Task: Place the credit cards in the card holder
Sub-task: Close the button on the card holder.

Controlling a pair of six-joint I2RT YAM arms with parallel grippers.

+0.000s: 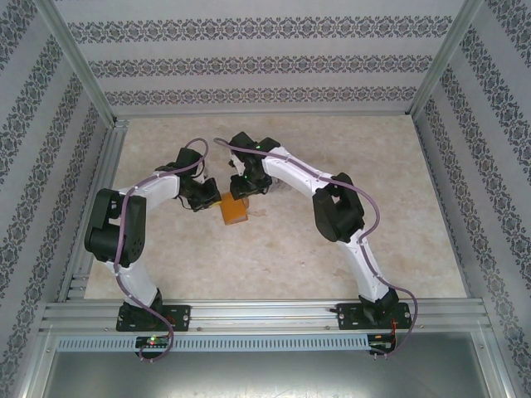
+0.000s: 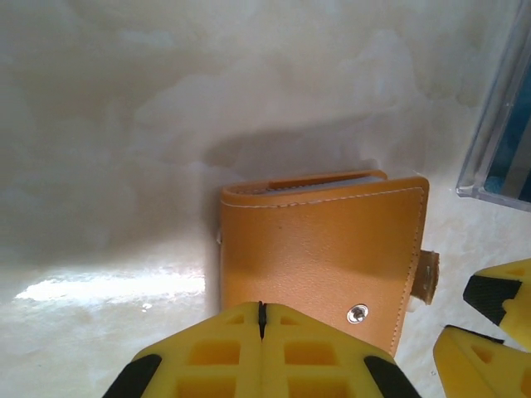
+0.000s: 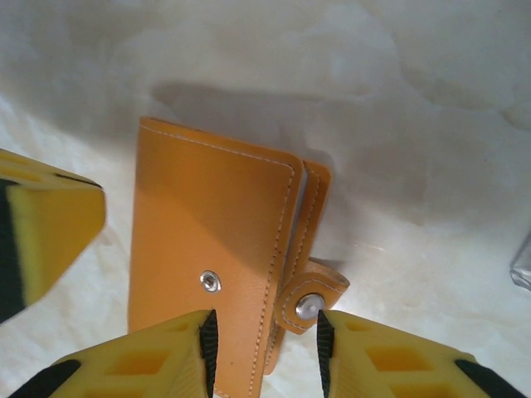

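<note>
3 striped, patterned walls [image 1: 249, 66] enclose a pale marbled tabletop [image 1: 373, 157].

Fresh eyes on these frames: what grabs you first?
The orange card holder lies folded at mid-table with both arms bent in over it. In the left wrist view the left gripper is shut at the holder's near edge. In the right wrist view the right gripper stands open astride the unsnapped strap tab. A clear plastic box sits off to one side of the holder.
</note>
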